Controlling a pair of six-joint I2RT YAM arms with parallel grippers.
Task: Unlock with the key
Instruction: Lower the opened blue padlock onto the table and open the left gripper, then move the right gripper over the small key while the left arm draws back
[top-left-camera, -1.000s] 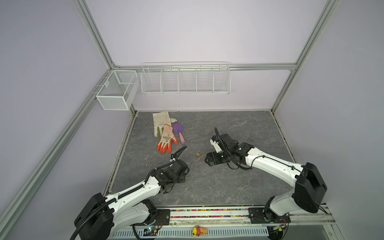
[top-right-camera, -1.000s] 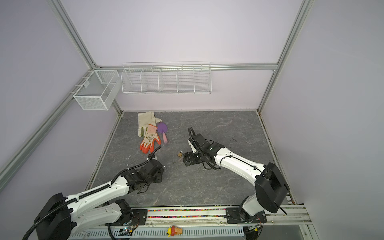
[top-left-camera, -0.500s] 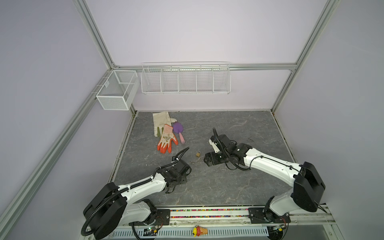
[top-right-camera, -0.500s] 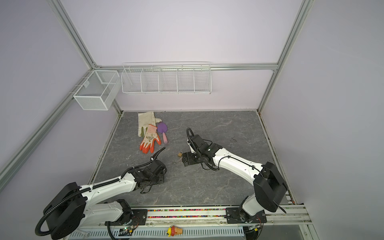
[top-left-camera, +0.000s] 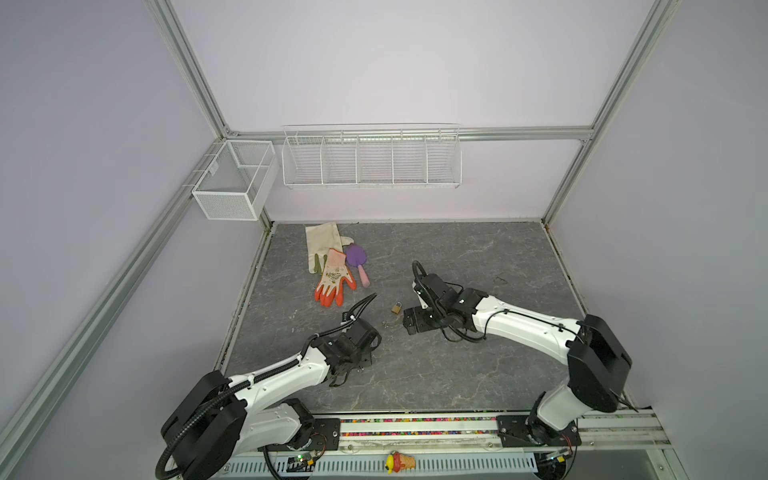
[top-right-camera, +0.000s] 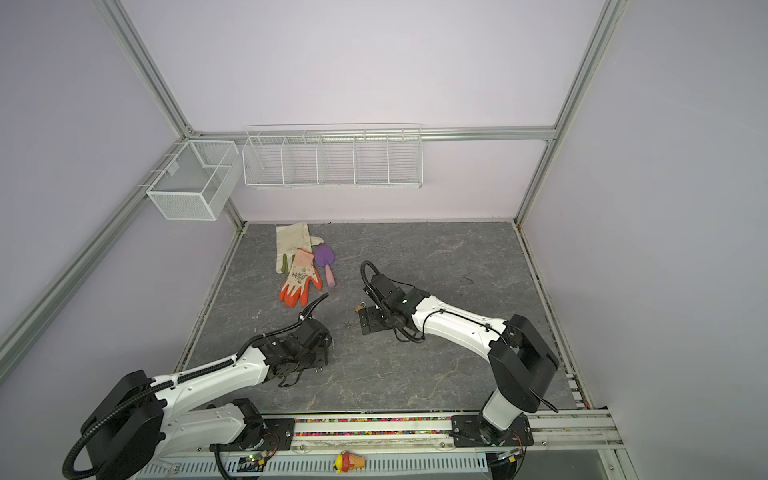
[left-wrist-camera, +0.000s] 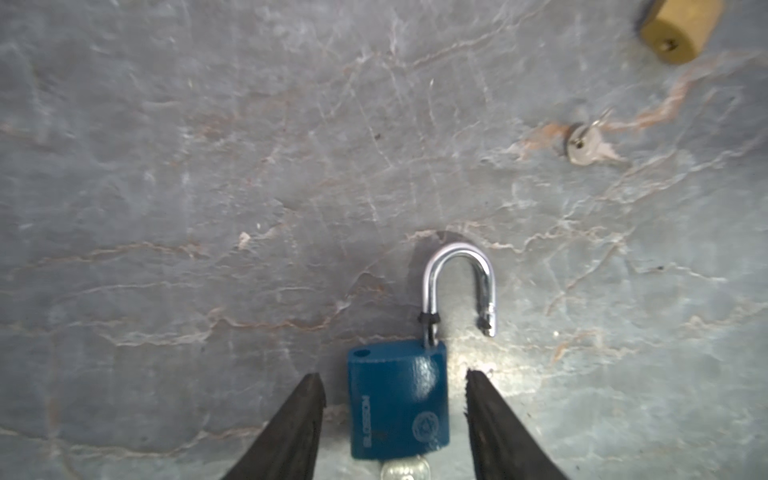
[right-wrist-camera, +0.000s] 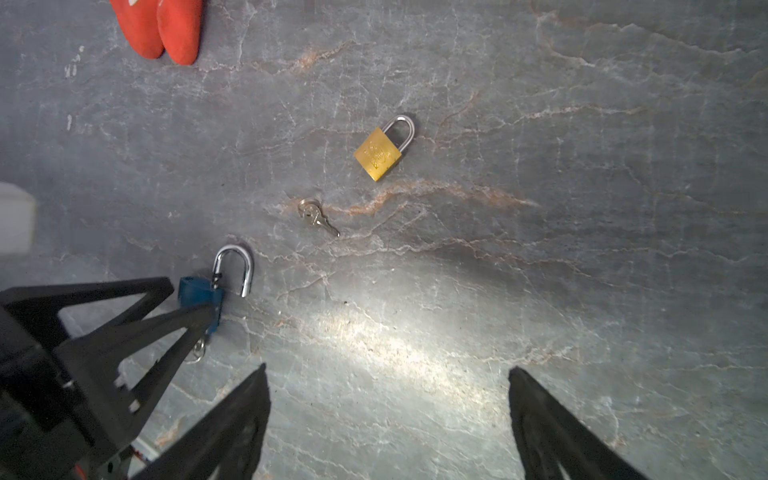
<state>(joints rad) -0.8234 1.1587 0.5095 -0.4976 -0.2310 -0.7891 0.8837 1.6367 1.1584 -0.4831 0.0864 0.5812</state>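
The small blue-painted metal padlock lay flat on the grey marbled surface, its chrome shackle sprung open and a silvery key head at its base. It looked hard, dense and slick, best held by its flat sides. The left pincer straddled it, parted and touching neither side. The right pincer gaped wide and empty. A brass padlock and a loose key lay nearby, with bare surface around them.

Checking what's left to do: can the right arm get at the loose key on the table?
Probably yes: the key lies on bare table with nothing over it, and the open right claw hovers close by.
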